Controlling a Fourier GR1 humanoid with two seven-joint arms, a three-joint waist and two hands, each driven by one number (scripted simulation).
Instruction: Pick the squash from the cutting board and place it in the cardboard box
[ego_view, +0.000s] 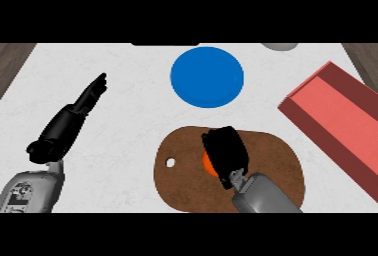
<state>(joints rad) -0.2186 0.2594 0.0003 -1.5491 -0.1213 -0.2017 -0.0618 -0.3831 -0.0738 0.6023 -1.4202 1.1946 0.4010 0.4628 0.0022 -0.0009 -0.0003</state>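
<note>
Head view: right robot hand (225, 152) over orange squash (208, 165), rounded wooden cutting board (280, 160).

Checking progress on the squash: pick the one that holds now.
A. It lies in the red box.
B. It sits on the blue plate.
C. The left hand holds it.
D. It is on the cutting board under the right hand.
D: orange squash shows beneath the right hand, over the cutting board.
</note>
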